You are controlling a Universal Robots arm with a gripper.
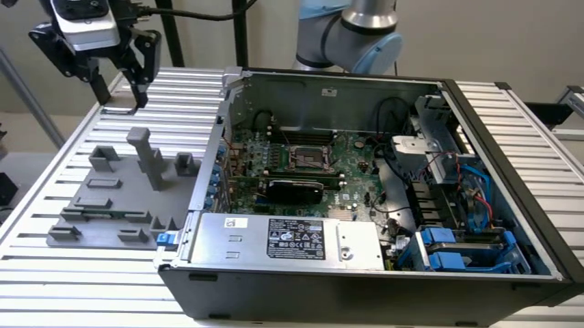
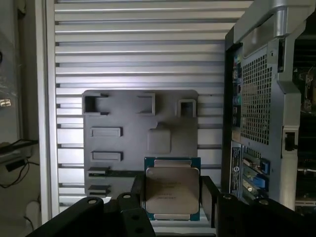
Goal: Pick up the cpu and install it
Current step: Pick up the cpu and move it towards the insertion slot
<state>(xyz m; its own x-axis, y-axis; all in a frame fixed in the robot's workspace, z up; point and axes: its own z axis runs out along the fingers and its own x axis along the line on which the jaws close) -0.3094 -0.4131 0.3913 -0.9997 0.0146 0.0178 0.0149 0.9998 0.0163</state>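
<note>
Wrist view is showing the fingers (image 2: 138, 193) pinching the cpu (image 2: 172, 190) by opposite edges, holding it level above the fixture (image 2: 118, 113), likely so its faces are going untouched.

Slatted table (image 1: 538, 123) | on it — grey fixture plate (image 1: 123, 201), open computer case (image 1: 365, 290)

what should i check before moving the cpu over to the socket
1. cpu gripped between the jaws, clear of the fixture: ok
2. cpu square in the grip: ok
3. case side open, board exposed from above: ok
4. socket empty and unlatched: cannot tell
5. jaws above the socket: not ok, they hang over the table, on the exterior view's left of the case
6. cpu corner mark matched to socket: cannot tell
</note>
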